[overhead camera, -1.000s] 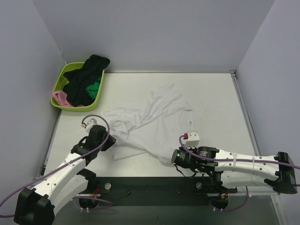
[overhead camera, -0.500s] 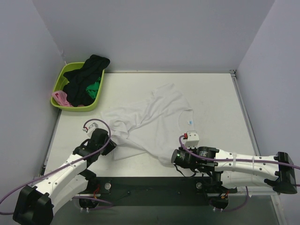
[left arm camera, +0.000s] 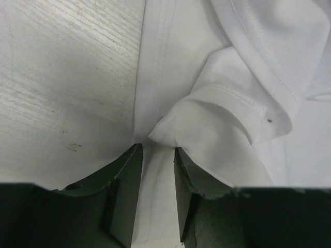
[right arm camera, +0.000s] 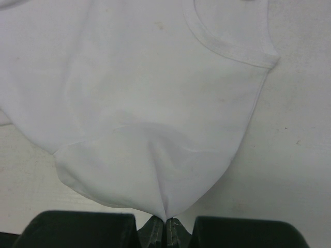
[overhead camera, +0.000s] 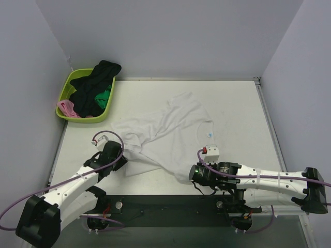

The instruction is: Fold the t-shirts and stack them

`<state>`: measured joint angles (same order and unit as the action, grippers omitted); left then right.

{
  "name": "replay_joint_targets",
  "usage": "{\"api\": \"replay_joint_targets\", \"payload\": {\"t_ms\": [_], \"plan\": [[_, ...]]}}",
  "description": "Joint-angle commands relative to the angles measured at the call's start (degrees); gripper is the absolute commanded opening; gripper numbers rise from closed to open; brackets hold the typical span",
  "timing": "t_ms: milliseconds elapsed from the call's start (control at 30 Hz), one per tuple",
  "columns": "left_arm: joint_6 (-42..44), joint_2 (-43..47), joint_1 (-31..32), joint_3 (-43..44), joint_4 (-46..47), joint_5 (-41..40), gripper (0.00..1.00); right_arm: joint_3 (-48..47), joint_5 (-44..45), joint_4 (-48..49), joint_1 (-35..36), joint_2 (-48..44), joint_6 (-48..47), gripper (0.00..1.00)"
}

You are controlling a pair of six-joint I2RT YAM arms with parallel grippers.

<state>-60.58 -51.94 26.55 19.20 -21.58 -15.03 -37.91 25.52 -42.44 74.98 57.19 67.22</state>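
The white t-shirt (overhead camera: 170, 129) lies crumpled and spread on the table. My left gripper (overhead camera: 121, 156) is at its left edge. In the left wrist view the left gripper (left arm camera: 156, 151) is open, its jaws set either side of a strip of the shirt's hem (left arm camera: 232, 77), with a folded corner just ahead. My right gripper (overhead camera: 189, 173) is at the shirt's near edge. In the right wrist view the right gripper (right arm camera: 165, 223) is shut on a pinch of the white cloth (right arm camera: 145, 77). Black (overhead camera: 93, 85), green (overhead camera: 105, 97) and pink (overhead camera: 67, 107) t-shirts lie in the basket.
A lime green plastic basket (overhead camera: 61, 98) stands at the far left corner of the table (overhead camera: 238, 103). Grey walls close in the left, back and right sides. The shirt's collar with a small label (overhead camera: 209, 134) faces right.
My left gripper has moved only very slightly, still at the shirt's left edge. The right arm and the shirt have hardly moved.
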Motion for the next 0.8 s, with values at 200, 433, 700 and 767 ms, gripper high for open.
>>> {"api": "replay_joint_targets", "payload": {"t_ms": [200,433,700,767], "plan": [[1.2,-0.8,0.2,4.4,2.6,-2.2,0.41,0.4,0.8,-1.3,0.0,0.7,-1.0,0.0],[1.3,0.7,0.2,5.7,1.2,-1.8,0.41,0.1,0.8,-0.7,0.0,1.1,-1.2,0.0],[0.8,-1.4,0.2,4.4,3.4,-1.2,0.41,0.6,0.5,-0.4,0.0,0.9,-1.0,0.0],[0.8,-1.8,0.2,4.1,3.9,-1.1,0.41,0.9,0.4,-0.3,0.1,0.6,-1.0,0.0]]}}
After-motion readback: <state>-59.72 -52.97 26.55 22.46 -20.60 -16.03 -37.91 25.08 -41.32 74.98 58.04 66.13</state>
